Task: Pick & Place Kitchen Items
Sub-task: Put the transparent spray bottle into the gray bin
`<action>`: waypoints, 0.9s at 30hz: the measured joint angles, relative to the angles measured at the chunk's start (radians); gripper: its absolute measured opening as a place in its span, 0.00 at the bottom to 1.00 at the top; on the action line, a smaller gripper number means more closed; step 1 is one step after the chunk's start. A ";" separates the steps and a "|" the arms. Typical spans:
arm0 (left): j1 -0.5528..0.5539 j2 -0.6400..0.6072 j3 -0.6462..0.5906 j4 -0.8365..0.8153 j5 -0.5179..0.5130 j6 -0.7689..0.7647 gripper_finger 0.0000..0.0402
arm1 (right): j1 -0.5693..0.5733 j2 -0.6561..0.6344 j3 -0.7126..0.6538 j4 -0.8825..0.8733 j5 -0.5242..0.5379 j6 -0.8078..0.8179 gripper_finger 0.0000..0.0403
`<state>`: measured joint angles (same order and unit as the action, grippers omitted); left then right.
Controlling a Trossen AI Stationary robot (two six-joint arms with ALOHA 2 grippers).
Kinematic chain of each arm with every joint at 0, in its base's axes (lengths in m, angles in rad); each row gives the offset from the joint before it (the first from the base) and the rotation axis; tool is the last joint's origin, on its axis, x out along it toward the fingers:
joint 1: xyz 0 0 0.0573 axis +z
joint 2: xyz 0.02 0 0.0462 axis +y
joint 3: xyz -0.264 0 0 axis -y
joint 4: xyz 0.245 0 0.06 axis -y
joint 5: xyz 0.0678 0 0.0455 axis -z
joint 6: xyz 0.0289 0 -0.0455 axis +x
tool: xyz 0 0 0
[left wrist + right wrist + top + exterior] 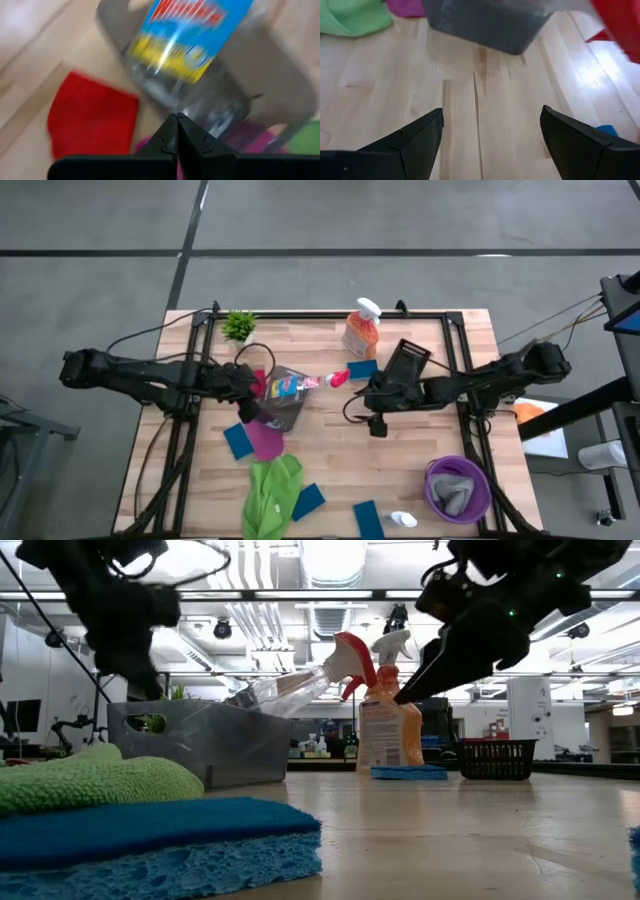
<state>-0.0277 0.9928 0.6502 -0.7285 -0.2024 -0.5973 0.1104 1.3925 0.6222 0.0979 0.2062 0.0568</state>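
Pressed together, my left gripper point(176, 131) holds nothing; the clear red-triggered spray bottle point(300, 385) lies across the grey plastic bin point(283, 412) mid-table. Right gripper point(491, 131) spread; I'd close gently around its neck.

From above I see my left gripper point(250, 387) at the near edge of a grey bin point(283, 408), where a clear spray bottle point(305, 384) with a red trigger lies across it. My right gripper point(372, 397) sits mid-table, just beside a blue sponge point(362, 368) and a black basket point(408, 360). The orange spray bottle point(361, 330) stands upright behind them. A green cloth point(270, 496) and magenta cloth point(265, 438) lie in front; the purple bowl point(458, 487) holds what looks like a grey cloth point(455, 489).
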 joint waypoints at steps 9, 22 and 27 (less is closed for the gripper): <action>-0.001 0.139 -0.003 -0.010 0.044 -0.058 0.00 | 0.000 0.052 0.032 -0.003 0.012 -0.011 0.81; 0.001 0.399 0.018 0.268 0.098 0.055 0.00 | 0.000 0.014 0.028 -0.033 0.037 -0.011 0.81; 0.003 0.386 0.064 0.207 0.029 0.097 0.00 | 0.001 0.012 0.028 -0.033 0.039 -0.010 0.81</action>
<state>-0.0246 1.3785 0.7145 -0.5217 -0.1734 -0.5001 0.1112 1.4044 0.6502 0.0648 0.2448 0.0468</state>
